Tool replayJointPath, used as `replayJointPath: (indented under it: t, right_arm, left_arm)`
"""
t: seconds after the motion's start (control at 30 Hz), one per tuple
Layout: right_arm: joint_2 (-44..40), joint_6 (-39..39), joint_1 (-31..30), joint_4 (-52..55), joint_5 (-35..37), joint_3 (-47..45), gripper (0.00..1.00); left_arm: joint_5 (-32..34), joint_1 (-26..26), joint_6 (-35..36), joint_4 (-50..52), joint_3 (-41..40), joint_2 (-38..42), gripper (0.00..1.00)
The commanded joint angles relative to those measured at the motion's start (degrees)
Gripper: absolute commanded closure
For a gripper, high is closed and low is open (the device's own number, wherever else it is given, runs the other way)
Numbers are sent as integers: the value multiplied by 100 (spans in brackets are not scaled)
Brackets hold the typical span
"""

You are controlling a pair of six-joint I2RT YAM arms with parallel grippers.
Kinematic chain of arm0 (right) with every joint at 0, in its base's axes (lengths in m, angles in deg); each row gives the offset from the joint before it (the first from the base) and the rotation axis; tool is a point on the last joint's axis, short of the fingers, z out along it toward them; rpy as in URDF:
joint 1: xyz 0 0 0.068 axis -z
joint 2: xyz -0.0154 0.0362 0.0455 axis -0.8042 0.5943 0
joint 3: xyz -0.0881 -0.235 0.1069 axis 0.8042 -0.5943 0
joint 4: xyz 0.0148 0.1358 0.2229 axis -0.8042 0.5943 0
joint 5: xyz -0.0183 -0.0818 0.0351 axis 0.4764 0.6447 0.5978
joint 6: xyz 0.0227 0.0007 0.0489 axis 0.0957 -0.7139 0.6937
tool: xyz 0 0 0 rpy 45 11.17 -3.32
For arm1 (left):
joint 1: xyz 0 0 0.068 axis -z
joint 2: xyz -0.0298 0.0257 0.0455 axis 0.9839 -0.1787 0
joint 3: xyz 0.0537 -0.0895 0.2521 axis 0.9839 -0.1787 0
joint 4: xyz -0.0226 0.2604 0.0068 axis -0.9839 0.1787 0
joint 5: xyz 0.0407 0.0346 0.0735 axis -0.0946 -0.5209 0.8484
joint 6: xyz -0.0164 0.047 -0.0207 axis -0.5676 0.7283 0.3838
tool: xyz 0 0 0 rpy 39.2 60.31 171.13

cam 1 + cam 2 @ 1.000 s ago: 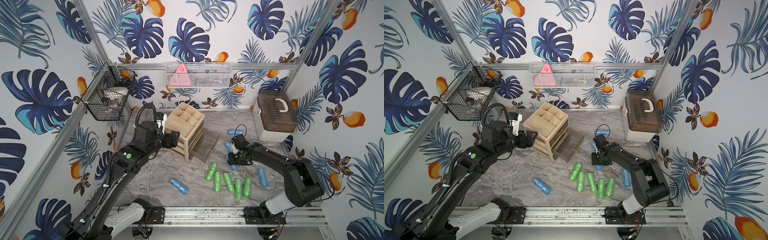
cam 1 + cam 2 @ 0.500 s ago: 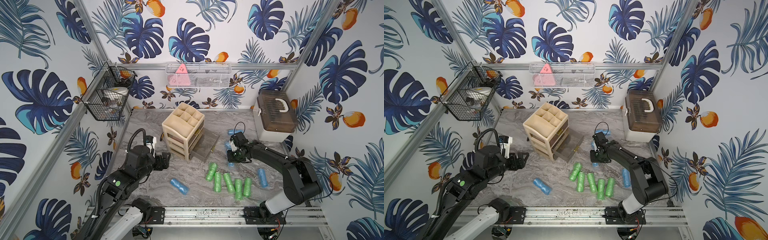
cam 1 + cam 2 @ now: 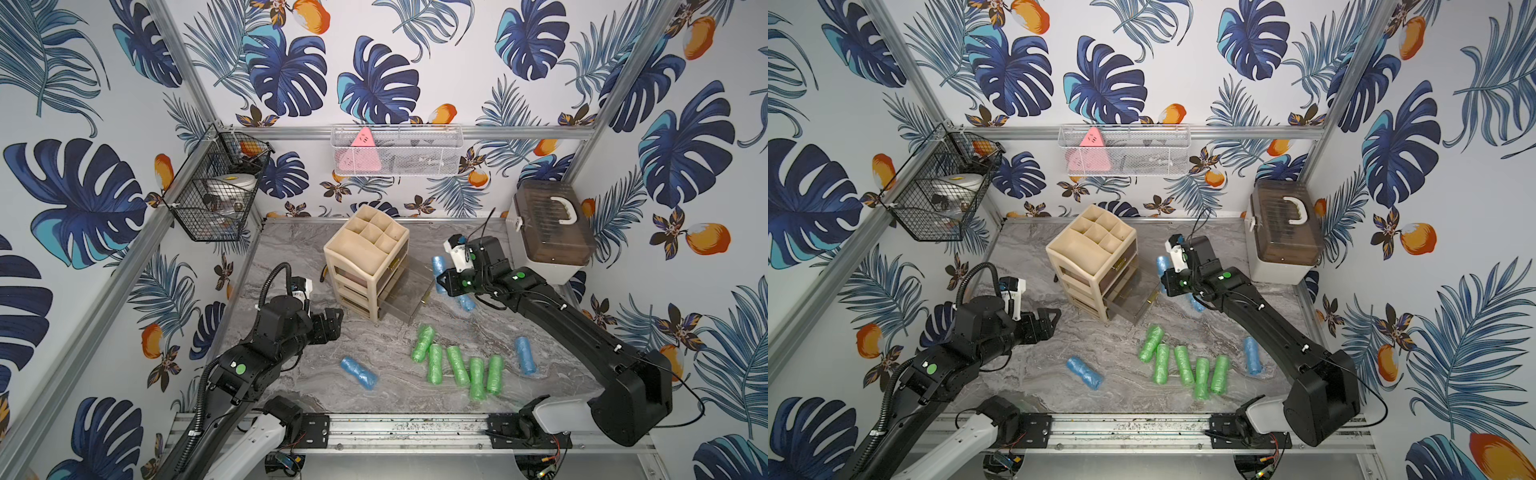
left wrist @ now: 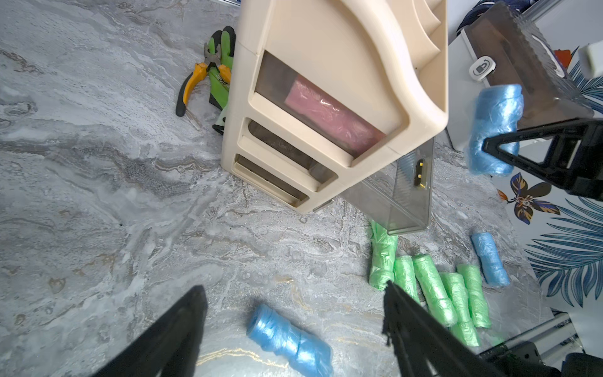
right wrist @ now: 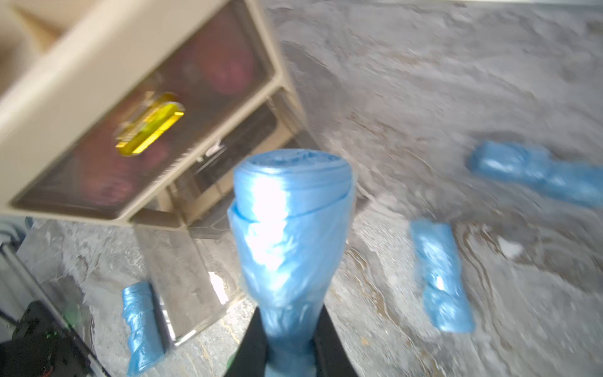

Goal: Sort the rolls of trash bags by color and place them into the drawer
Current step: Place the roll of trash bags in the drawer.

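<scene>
Blue crinkly plastic roll (image 5: 290,228) hung pinched only by its lower end in the clamped right gripper (image 5: 290,329), near the smoky clear open drawer (image 4: 412,169), so it might slip or tilt and miss, while the left gripper (image 4: 292,293) gaped empty.
</scene>
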Motion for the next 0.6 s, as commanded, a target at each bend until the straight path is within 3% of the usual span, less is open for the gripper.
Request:
replayJointPath:
  t: [0.0,0.27,0.57]
  right_arm:
    - [218,-682,-452,-185,-37,193,93]
    - [545,-1375,-1099,-652,107,39,93]
    - [1008,-1829,-1347,-341,518,258,90]
  left_arm:
    - [-159,-5,-137,-218,-34,42,12]
    - [-148,-5,-121,-186,4,106,12]
    - [-170,-5,-121,-187,-26,133,12]
